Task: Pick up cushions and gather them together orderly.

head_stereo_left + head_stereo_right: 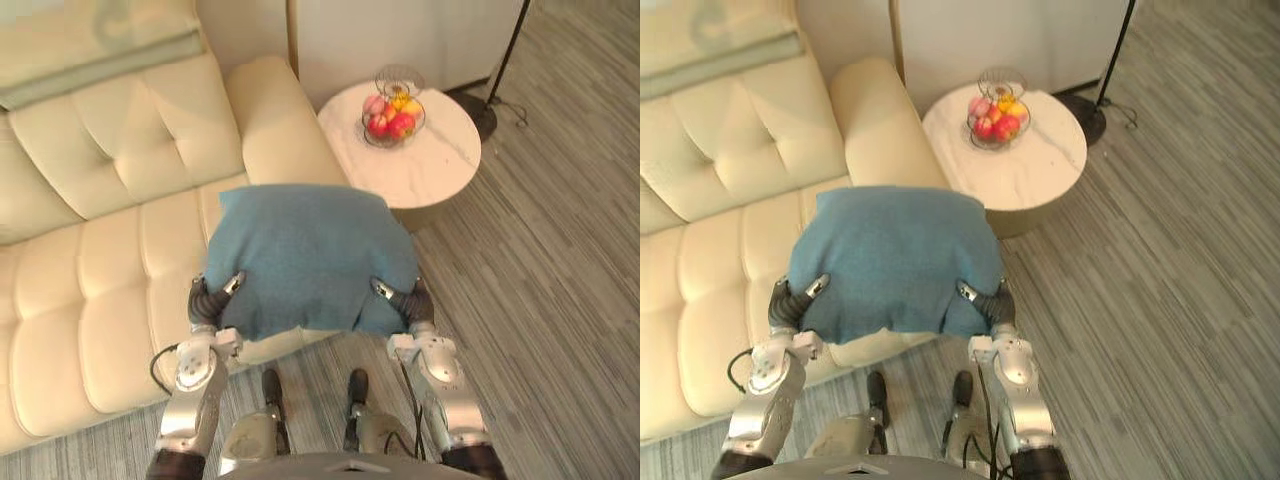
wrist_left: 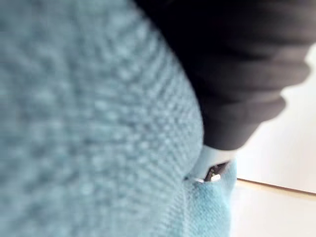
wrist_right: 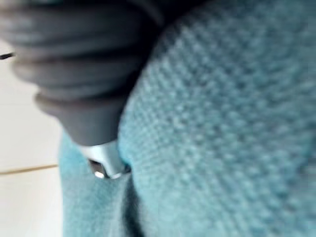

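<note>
Our left hand (image 1: 208, 300) and right hand (image 1: 412, 300) each clamp a near corner of the one blue cushion (image 1: 305, 255), thumbs on top, over the sofa's (image 1: 100, 290) front edge. Beside the sofa's arm stand one round surface (image 1: 430, 165) and one fruit basket (image 1: 395, 115); beyond lies open floor (image 1: 560, 280).

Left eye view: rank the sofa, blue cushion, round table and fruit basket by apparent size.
1. sofa
2. blue cushion, though it is held up nearer the camera, so its lead over the table is unsure
3. round table
4. fruit basket
</note>
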{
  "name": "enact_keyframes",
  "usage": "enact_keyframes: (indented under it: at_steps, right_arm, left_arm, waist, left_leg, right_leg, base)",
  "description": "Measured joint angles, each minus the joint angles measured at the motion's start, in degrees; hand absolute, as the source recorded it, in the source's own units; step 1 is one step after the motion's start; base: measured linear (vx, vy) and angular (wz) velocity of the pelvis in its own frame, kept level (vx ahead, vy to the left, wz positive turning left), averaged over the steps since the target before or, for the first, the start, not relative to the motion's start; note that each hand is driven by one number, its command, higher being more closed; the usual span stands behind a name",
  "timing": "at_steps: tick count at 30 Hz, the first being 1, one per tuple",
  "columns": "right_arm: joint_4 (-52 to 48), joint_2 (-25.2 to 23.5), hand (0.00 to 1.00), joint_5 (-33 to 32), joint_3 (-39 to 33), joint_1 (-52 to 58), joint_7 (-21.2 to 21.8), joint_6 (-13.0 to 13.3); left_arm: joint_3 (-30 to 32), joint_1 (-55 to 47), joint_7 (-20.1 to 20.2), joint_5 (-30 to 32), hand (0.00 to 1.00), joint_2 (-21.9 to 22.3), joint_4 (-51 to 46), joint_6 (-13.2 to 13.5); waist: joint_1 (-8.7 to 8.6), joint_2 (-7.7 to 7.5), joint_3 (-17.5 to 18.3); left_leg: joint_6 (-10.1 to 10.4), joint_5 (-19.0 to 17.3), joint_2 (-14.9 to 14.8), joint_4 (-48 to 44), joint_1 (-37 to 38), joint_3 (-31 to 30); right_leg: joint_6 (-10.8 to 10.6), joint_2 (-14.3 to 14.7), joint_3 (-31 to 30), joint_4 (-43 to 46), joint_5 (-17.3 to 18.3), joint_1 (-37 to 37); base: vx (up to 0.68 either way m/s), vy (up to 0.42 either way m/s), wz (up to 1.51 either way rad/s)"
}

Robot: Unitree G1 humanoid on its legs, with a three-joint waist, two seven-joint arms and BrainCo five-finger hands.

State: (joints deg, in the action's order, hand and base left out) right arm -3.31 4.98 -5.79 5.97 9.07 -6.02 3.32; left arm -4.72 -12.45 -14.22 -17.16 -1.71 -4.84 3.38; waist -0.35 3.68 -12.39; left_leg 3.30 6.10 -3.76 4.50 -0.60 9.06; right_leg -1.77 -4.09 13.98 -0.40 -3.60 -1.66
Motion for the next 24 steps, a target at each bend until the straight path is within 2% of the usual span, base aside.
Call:
enact_keyframes:
  at_steps: [1,4,7,8,9,11,13,14,15,18,19,20,21,22,23,24]
  right_arm:
    - [-0.8,0.0,1.0,1.8,0.7,0.9,0.1,-0.1]
    - [-1.1,-0.1,1.0,4.3,1.3,1.5,0.5,-0.2]
    - [-4.7,0.0,1.0,5.7,2.3,2.2,0.4,-0.9]
    - [-5.7,0.1,1.0,5.7,2.7,2.0,0.4,-0.9]
    - [-6.1,0.1,1.0,5.7,2.9,1.7,0.4,-0.9]
    - [-6.3,0.2,1.0,5.7,2.7,0.8,0.2,-0.9]
    - [-6.3,0.3,1.0,6.2,1.6,-0.9,-0.5,-0.9]
    - [-6.3,0.4,1.0,6.2,1.3,-1.3,-0.5,-0.9]
    - [-6.2,0.5,1.0,6.4,0.0,-1.7,-0.6,-1.0]
    - [-5.9,2.0,1.0,6.5,-2.7,-1.7,-0.9,-1.0]
    - [-4.8,2.5,1.0,7.4,-4.6,-1.6,-2.1,-1.0]
    - [-3.8,1.9,1.0,7.4,-5.0,-1.6,-2.5,-1.1]
    - [-2.0,0.5,1.0,8.0,-5.0,-1.2,-2.8,-1.4]
    - [-1.8,-0.8,1.0,8.1,-4.7,-0.9,-2.8,-1.4]
    - [-1.6,-1.3,1.0,8.0,-4.4,-0.8,-2.7,-1.4]
    - [-0.5,-1.5,1.0,8.0,-4.2,-0.7,-2.7,-1.4]
  left_arm:
    - [0.0,-2.3,0.0,0.0,1.0,0.1,-1.2,-0.1]
    - [0.1,-4.7,0.0,-0.1,1.0,0.1,-2.2,-0.3]
    - [0.6,-6.1,0.0,-0.7,1.0,0.3,-3.7,-0.5]
    - [1.1,-6.4,-0.1,-0.8,1.0,0.3,-4.3,-0.5]
    - [1.4,-6.6,-0.1,-0.8,1.0,0.5,-4.8,-0.5]
    - [1.5,-6.3,-0.1,-1.3,1.0,0.7,-5.6,-0.5]
    - [1.2,-5.6,-0.1,-2.4,1.0,1.3,-5.5,-0.4]
    - [1.2,-5.4,-0.1,-2.7,1.0,1.7,-5.5,-0.4]
    - [0.7,-4.5,-0.1,-2.9,1.0,2.4,-5.0,-0.4]
    - [-1.3,-2.3,-0.1,-3.0,1.0,3.0,-3.0,-0.4]
    - [-3.0,-0.2,-0.1,-3.1,1.0,3.0,-1.1,-0.4]
    - [-3.5,0.8,0.0,-3.2,1.0,2.8,-0.1,-0.4]
    - [-3.9,1.8,-0.1,-3.8,1.0,1.4,1.0,-0.4]
    - [-3.5,2.2,-0.1,-4.0,1.0,0.0,1.2,-0.4]
    - [-3.3,2.1,-0.1,-4.0,1.0,-0.1,1.5,-0.4]
    - [-3.1,2.1,-0.1,-4.0,1.0,-0.1,2.5,-0.4]
  waist:
    - [0.18,0.09,1.6]
    - [0.99,0.15,3.4]
    - [1.64,0.15,3.4]
    - [1.76,0.2,3.5]
    - [2.08,0.35,3.9]
    - [2.14,0.47,4.4]
    - [1.93,0.01,4.5]
    - [1.73,0.0,4.6]
    - [1.07,0.08,4.6]
    - [-0.29,1.41,5.5]
    - [-1.33,2.76,6.4]
    - [-1.55,1.31,6.2]
    - [-1.83,-1.29,6.9]
    - [-1.42,-2.36,7.1]
    - [-1.08,-2.43,6.9]
    - [-0.27,-2.71,6.7]
  left_leg:
    - [0.1,-0.1,0.0,0.0,0.5,-0.4]
    - [0.5,-0.8,-0.1,-0.7,1.9,-2.1]
    - [0.5,-3.2,-0.1,-7.4,-1.4,-4.8]
    - [1.1,-4.4,-0.2,-9.9,-3.2,-5.9]
    - [0.7,-5.4,-0.5,-11.1,-5.1,-6.6]
    - [-0.6,-7.1,-1.9,-11.3,-7.8,-3.6]
    - [-2.8,-8.4,-3.6,-15.0,-11.4,2.2]
    - [-2.8,-8.4,-4.3,-16.0,-11.9,2.8]
    - [-2.1,-8.8,-7.3,-18.5,-12.3,5.5]
    - [0.1,-9.0,-13.1,-19.0,-11.3,10.8]
    - [4.9,-4.9,-14.2,-17.8,-9.9,13.4]
    - [3.8,-5.4,-12.3,-18.5,-9.7,13.1]
    - [1.9,-7.9,-9.5,-22.0,-11.5,12.6]
    - [0.4,-12.1,-8.9,-28.0,-14.3,12.0]
    - [-0.4,-14.3,-8.5,-30.7,-14.8,12.3]
    - [-1.7,-16.2,-7.1,-31.8,-14.2,13.5]
  right_leg:
    - [-0.2,0.0,0.4,0.1,0.2,0.7]
    - [0.0,-0.1,2.1,0.8,1.6,3.1]
    - [-0.3,-1.0,4.7,4.5,3.4,3.5]
    - [-0.2,-1.6,6.1,6.4,4.4,2.9]
    - [-0.3,-1.7,7.3,7.6,5.1,1.8]
    - [0.0,-2.2,10.6,6.5,4.3,1.3]
    - [0.6,-5.6,14.6,5.5,3.3,-0.2]
    - [0.4,-6.3,15.2,5.6,3.0,-0.4]
    - [-1.1,-8.2,17.0,5.5,1.6,-0.1]
    - [-4.2,-11.2,20.3,5.3,-0.4,0.7]
    - [-6.7,-13.0,21.9,4.8,-1.8,2.5]
    - [-6.7,-14.6,21.8,4.6,-2.3,3.1]
    - [-5.8,-17.5,20.9,4.0,-4.1,3.5]
    - [-6.7,-19.5,20.4,5.7,-5.8,3.1]
    - [-7.1,-21.0,19.2,8.3,-6.4,2.1]
    - [-5.6,-24.2,16.8,14.0,-7.5,-0.8]
  base:
    - [0.04,-0.003,0.22]
    - [0.01,-0.001,0.3]
    - [-0.06,0.009,0.5]
    - [-0.13,0.011,0.6]
    - [-0.12,-0.004,0.75]
    - [-0.08,0.001,0.79]
    - [-0.08,0.119,0.82]
    - [-0.05,0.218,0.89]
    - [0.01,0.247,0.73]
    - [0.05,0.403,0.85]
    - [0.1,0.552,0.85]
    - [0.1,0.587,0.92]
    - [0.09,0.467,0.57]
    - [0.08,0.574,0.37]
    - [0.06,0.6,-0.03]
    - [0.04,0.523,-0.28]
